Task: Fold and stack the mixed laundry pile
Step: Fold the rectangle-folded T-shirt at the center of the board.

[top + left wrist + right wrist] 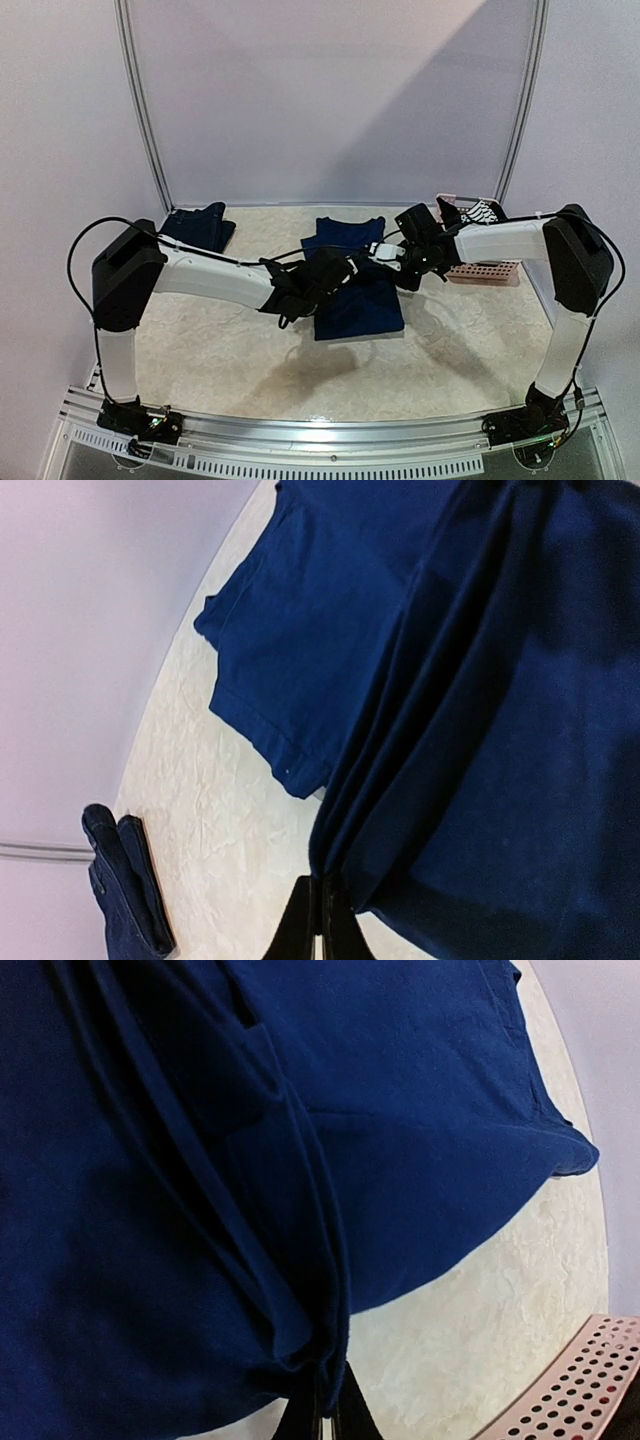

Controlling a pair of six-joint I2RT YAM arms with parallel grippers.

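You have the navy T-shirt (355,290) in the middle of the tabletop (230,350), at the center of the top view. Both arms reach in over it from either side. Its lower part lies flat, and its middle is gathered up between the two hands.

Your left hand (340,270) sits over the shirt's left edge. In the left wrist view it is at the bottom center (320,925), its fingers pressed together on a bunched fold of the shirt (480,730), which fans out toward the upper right of the frame.

Your right hand (378,250) is over the shirt's upper right part. In the right wrist view it is at the bottom center (325,1410), likewise closed on a pleated gather of the navy cloth (200,1160) that fills most of the frame.

The folded dark denim piece (197,226) lies well apart at the upper left of the tabletop, and shows at the lower left of the left wrist view (125,885).

The pink basket (485,270) stands at the right, just behind your right wrist, with the black-and-white striped piece (482,211) at its far end. Its perforated corner shows at the lower right of the right wrist view (580,1390).
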